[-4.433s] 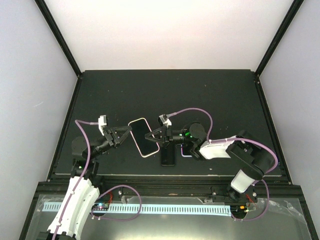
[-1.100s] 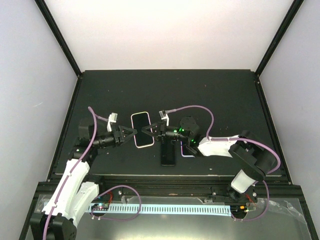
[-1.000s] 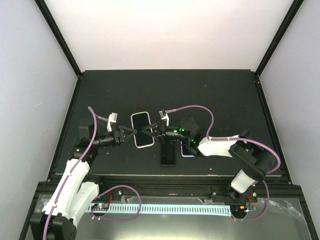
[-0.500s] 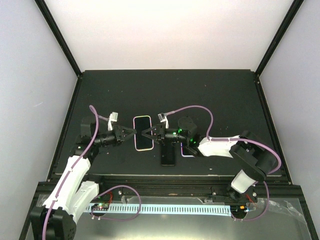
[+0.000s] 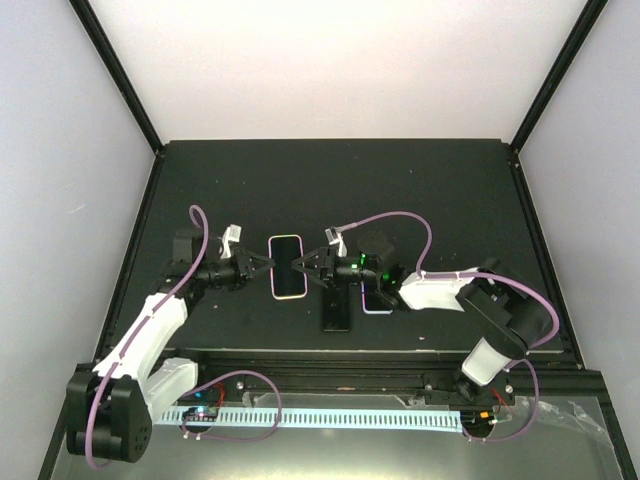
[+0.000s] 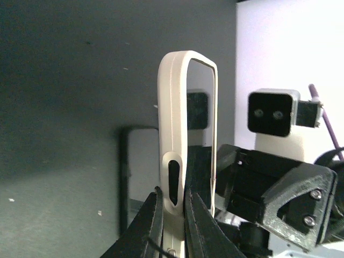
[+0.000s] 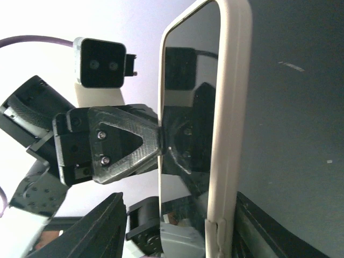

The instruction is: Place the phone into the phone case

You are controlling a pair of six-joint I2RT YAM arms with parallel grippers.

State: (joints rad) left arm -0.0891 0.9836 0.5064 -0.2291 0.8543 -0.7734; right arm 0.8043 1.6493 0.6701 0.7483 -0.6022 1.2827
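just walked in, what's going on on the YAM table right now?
Both arms meet at a white-rimmed phone case with a glossy dark face, near the middle of the table. The left gripper is clamped on one long edge. The right gripper sits at the opposite edge with its jaws open. A black phone lies flat, closer to the arm bases, and a light-rimmed piece is partly hidden under the right arm. Whether a phone already sits in the white case isn't clear.
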